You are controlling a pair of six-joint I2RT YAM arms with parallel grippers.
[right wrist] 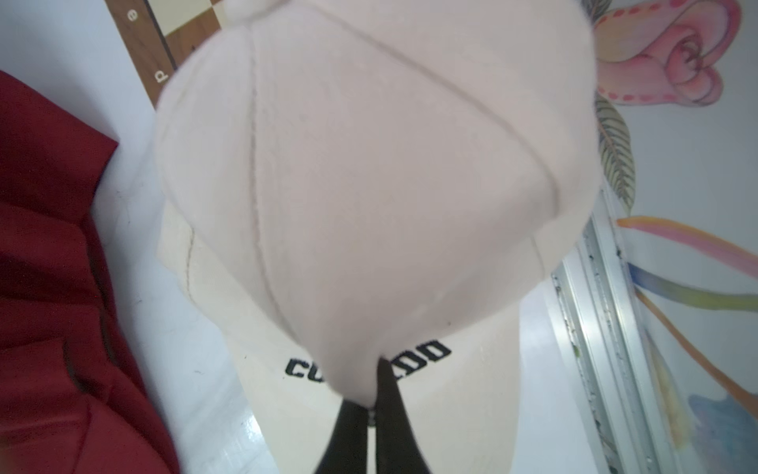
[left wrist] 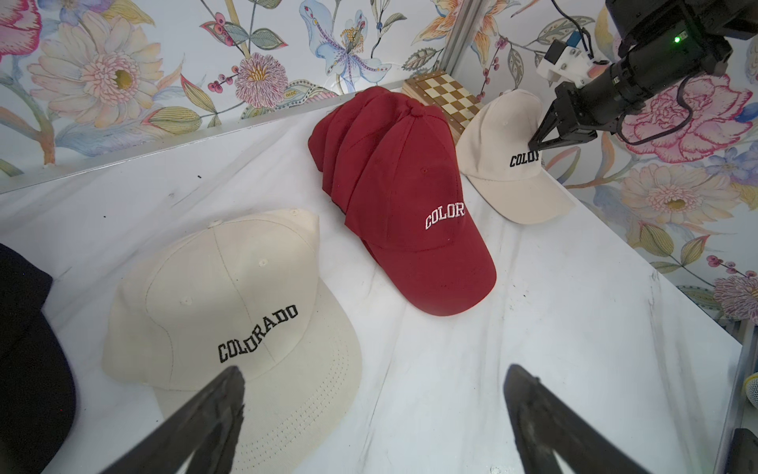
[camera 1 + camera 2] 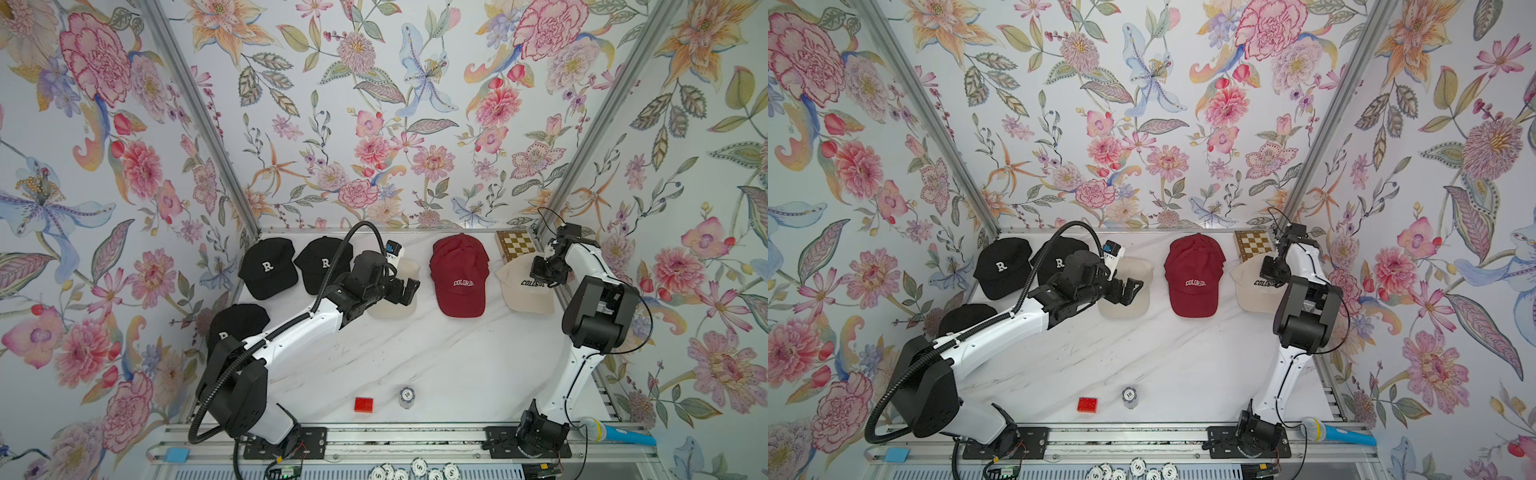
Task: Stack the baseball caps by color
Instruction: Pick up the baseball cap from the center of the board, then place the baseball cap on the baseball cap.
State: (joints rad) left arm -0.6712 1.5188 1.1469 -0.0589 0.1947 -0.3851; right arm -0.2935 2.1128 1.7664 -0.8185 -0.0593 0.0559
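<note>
Setting: in both top views, a white marble table boxed in by flowered walls, with two robot arms reaching in from the bottom edge.
Black caps: two with a white "R" lie side by side, touching, at the table's upper left.
Third black cap: below those two, partly hidden under the left arm.
Red caps: one nested stack, upper centre, white "COLORADO" on the top cap.
Middle cream cap: flat on the table, between the black caps and the red stack.
Left claw: jaws spread wide and holding nothing, hovering over the middle cream cap's brim.
Right cream cap: upper right, just beside the red stack, its back edge on a chessboard.
Right claw: jaws pressed together, pinching the front crown fabric of the right cream cap and covering part of its black lettering.
Bottom of table: a red block and a chip stack, near each other, well apart from the caps.
Lower right: a blue microphone on the frame rail.
</note>
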